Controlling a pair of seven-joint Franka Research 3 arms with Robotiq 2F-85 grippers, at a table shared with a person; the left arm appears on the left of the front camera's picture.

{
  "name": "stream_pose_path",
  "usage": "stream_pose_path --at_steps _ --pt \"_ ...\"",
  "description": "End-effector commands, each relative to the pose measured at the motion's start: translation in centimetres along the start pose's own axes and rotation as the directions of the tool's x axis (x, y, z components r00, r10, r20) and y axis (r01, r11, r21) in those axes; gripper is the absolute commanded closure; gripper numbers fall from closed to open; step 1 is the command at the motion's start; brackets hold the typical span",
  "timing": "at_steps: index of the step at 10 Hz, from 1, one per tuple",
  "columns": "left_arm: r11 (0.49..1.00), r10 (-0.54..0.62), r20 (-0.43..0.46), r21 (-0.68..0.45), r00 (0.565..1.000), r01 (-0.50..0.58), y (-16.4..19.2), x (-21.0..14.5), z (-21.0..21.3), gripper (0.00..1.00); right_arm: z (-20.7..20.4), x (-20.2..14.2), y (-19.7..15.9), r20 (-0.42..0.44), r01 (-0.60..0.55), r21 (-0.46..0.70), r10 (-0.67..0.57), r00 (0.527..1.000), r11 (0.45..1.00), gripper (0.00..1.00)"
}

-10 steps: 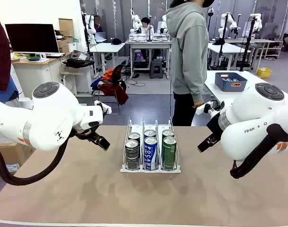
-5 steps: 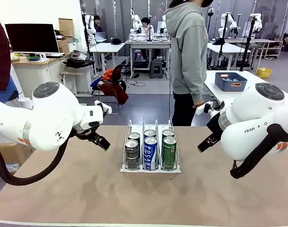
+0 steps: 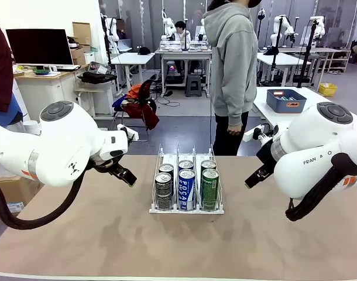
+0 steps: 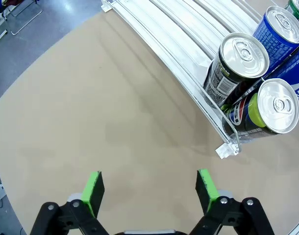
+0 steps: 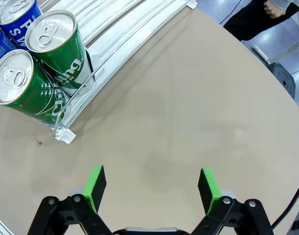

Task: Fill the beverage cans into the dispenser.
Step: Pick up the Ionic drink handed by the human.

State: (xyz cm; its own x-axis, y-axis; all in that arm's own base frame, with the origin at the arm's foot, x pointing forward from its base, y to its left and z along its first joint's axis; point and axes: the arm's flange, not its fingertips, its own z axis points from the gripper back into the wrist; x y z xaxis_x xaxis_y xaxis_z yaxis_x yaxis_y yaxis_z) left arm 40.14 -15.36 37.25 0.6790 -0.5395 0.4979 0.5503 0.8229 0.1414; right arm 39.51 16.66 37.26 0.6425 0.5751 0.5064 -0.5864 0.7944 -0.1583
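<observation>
Only the person at 12 o'clock has shifted since the earlier frame: the hanging hand has swung a little toward the middle. Both arms and the dispenser sit as they did.

The left gripper hovers over bare surface at the dispenser's 9 o'clock, jaws spread wide with nothing between the green pads. The right gripper mirrors it at 3 o'clock, equally wide and empty.

Six cans stand in the dispenser at the centre of the surface, two per lane, pushed to the 6 o'clock end. The dark cans are in the lane toward 9 o'clock, the blue cans in the middle and the green cans toward 3 o'clock. The 12 o'clock halves of the lanes are free.

Such cans are probably stiff while full and fairly weighty for their size, yet thin-walled, smooth and likely slippery, so a hard squeeze could dent one. The best hold looks to be across the round body at mid-height, pads on opposite sides, keeping the can upright.

In the front view each gripper is plainly visible, with its dark fingers sticking out clearly in front of the arm. Each wrist view cuts off the lane farthest from it. Small print on the dark cans is too fine to read. Whether loose cans wait anywhere to be loaded I cannot tell.
</observation>
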Motion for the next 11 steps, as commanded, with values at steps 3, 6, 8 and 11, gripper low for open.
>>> stream_pose_path --at_steps 3,6,8,11 --pt "0.927 -0.211 -0.09 -0.335 0.973 0.17 -0.1 0.9 4.5 0.0 3.0 -0.8 0.2 -0.012 -0.125 0.34 0.137 0.991 0.932 0.0" --pt "0.822 -0.339 0.026 -0.479 0.941 0.309 2.6 1.6 8.2 0.0 5.7 -1.2 -2.1 0.085 -0.102 0.449 0.071 0.994 0.888 0.0" --pt "0.715 -0.424 0.109 -0.57 0.899 0.406 4.4 0.8 11.5 0.0 8.1 -2.2 -3.6 0.095 -0.067 0.48 0.024 0.995 0.875 0.0" --pt "0.788 -0.378 0.111 -0.482 0.919 0.383 5.5 1.0 11.7 0.0 10.0 -3.0 -7.1 0.118 0.008 0.448 -0.068 0.991 0.894 0.0"
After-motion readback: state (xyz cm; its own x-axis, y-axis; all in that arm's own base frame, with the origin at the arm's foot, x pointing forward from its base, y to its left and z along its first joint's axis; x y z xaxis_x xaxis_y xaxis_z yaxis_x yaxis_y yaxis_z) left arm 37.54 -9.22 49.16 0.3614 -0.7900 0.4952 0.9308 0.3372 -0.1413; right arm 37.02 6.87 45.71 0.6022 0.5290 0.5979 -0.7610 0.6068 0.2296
